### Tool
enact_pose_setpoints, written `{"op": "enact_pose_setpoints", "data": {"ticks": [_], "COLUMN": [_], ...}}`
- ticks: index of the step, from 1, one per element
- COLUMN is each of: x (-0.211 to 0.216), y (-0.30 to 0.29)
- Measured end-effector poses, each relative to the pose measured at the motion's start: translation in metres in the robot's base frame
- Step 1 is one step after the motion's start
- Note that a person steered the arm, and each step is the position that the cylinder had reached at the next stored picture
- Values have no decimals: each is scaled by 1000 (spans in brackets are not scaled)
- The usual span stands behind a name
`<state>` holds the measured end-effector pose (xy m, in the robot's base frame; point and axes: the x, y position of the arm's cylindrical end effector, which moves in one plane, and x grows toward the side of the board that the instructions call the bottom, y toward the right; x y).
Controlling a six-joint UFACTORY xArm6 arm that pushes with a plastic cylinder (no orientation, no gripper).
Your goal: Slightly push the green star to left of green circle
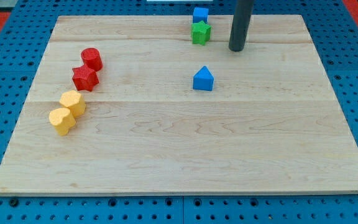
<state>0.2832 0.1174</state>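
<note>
A pale wooden board (179, 143) with visible grain and 2 faint seams lies on a blue pegboard table (5, 37) dotted with holes; red shows at the view's top corners.

There are no jaws here to open or close: the arm ends in a dark rod, and my tip (237, 49) rests on the board near the view's top edge.

The green star (200, 32) lies just to the view's left of my tip, apart from it, with a clear strip of wood between. It lies flat; which way its arms point is too small to tell, and it has no clear long axis. A blue block (200, 14) of unclear shape touches the star from the view's top. No green circle is in view.

A blue triangle-like block (203, 79) sits below my tip and to the view's left. Well apart, far to the view's left, sit 4 blocks: a red cylinder (92, 58), a red star (84, 78), a yellow block (73, 102) and a yellow heart-like block (61, 121).
</note>
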Motion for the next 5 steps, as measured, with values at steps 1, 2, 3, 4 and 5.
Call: {"op": "enact_pose_setpoints", "data": {"ticks": [1,2,3,4,5], "x": [-17,-18,-30,10,51], "y": [-10,-54,-101,-88,-134]}}
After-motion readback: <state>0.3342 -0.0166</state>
